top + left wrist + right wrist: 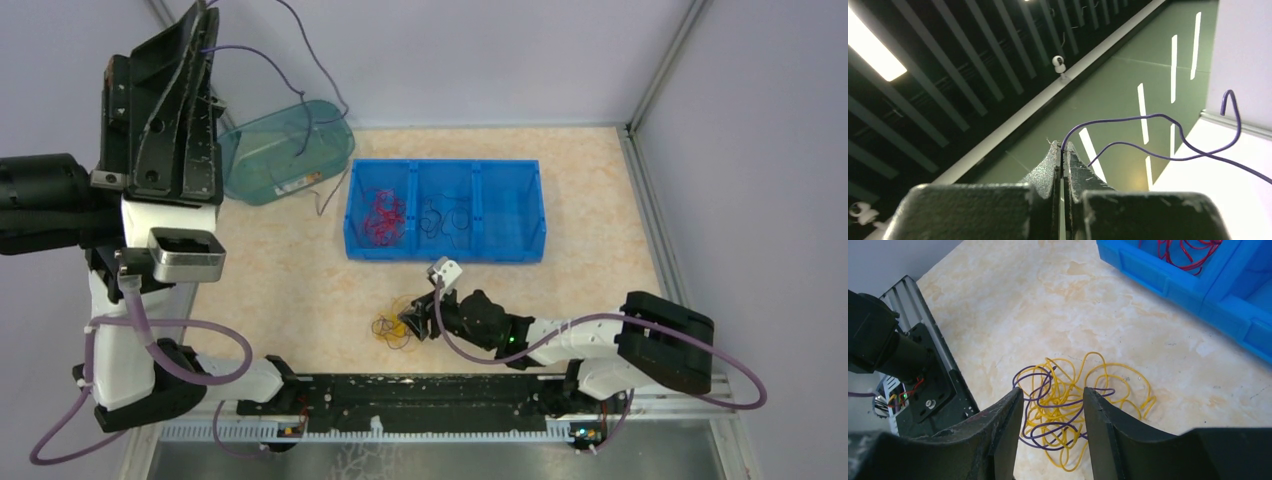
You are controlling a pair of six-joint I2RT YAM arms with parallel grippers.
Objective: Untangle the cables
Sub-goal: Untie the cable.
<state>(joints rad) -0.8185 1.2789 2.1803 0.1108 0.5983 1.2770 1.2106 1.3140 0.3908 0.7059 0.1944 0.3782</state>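
Just in front of the blue bin (pixel 445 252), our R gripper (pixel 1053 395) hangs spread over the yellow/purple wire tangle (pixel 1068 412). L gripper (pixel 1063 147), high & well left of bin, pinches one purple wire (pixel 1148 117). Step, we reckon: freeing purple from yellow. Next: R nips a purple strand, lifts slowly.

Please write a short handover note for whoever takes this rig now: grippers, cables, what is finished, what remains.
Left gripper: raised high, shut on one purple wire.
Right gripper: open, low over the yellow and purple tangle on the table, gripping nothing.
Done: red wires in the blue bin's left compartment, dark wires in the middle one.
Left to do: put away the held wire, then separate the tangle.
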